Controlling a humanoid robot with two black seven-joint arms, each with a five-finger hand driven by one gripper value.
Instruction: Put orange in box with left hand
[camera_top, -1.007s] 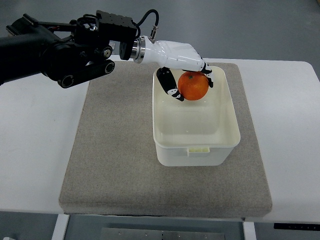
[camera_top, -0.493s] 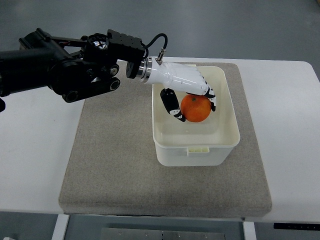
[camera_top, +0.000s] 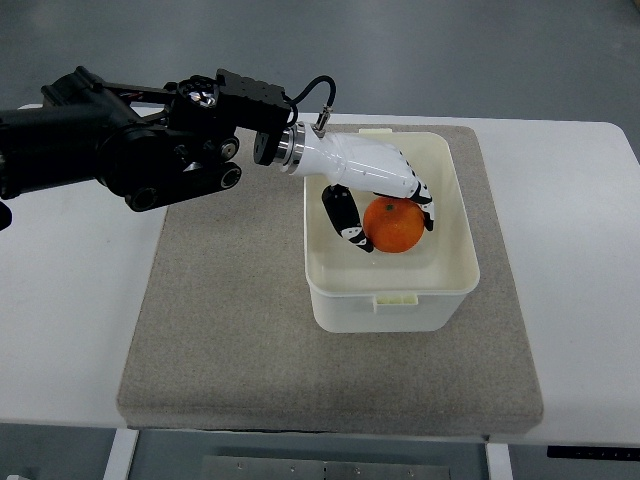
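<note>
The orange (camera_top: 392, 228) is inside the cream plastic box (camera_top: 440, 292), low over its floor. My left hand (camera_top: 385, 210), white with black finger joints, reaches in over the box's left rim and is shut on the orange, thumb on its left side and fingers over its top and right. The black left arm (camera_top: 130, 140) comes in from the picture's left edge. Whether the orange touches the box floor I cannot tell. The right arm is out of view.
The box stands on a grey felt mat (camera_top: 230, 300) laid on a white table (camera_top: 70, 290). The table's front edge runs along the bottom of the picture.
The left hand has carried the orange from over the box's far rim down and forward into the box, still gripping it.
</note>
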